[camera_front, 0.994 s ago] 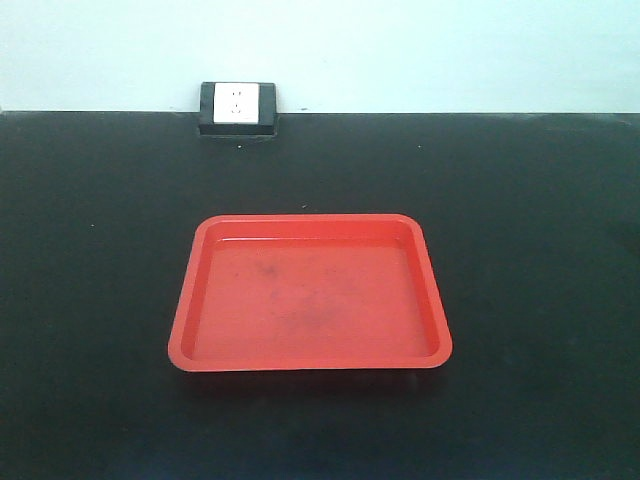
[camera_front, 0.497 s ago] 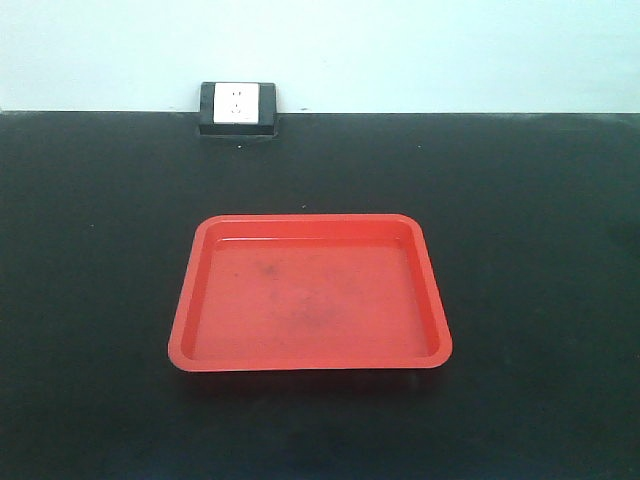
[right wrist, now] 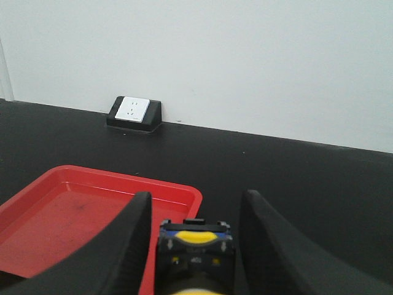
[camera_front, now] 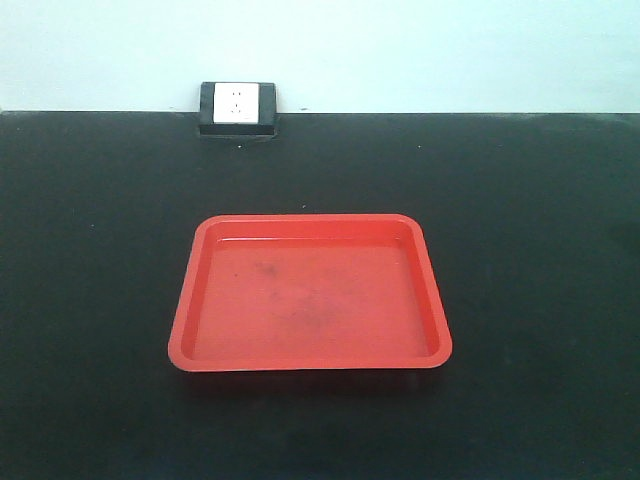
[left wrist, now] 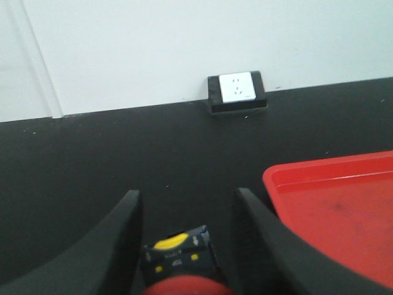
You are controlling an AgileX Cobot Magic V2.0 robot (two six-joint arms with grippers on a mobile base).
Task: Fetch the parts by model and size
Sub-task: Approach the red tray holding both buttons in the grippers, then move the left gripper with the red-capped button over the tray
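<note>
Front-facing exterior view: a red tray (camera_front: 310,222) lies flat at the middle of a black worktop (camera_front: 540,250), long side toward the camera and dark smudges on its floor. Well behind it, a white wall socket (camera_front: 238,104) set in a dark sloped block sits where the worktop meets the pale wall (camera_front: 430,50). Neither arm shows from this angle.

From the left wrist, the left hand (left wrist: 186,196) hangs above the worktop with its two dark fingers angled together toward the tips. It is pinching the red-capped switch (left wrist: 184,270) low between them, with the red cap nearest the lens and a yellow piece showing on the dark base. The tray's near corner lies ahead and to this hand's right, and the socket block stands farther back at the wall.

From the right wrist, the right hand (right wrist: 196,195) likewise grips the yellow-capped switch (right wrist: 195,249) between its fingers. A blue strip and a yellow dome are visible on the dark base. The tray's corner lies ahead and to the left, partly hidden behind the left finger. The socket block stands beyond it at the wall.
</note>
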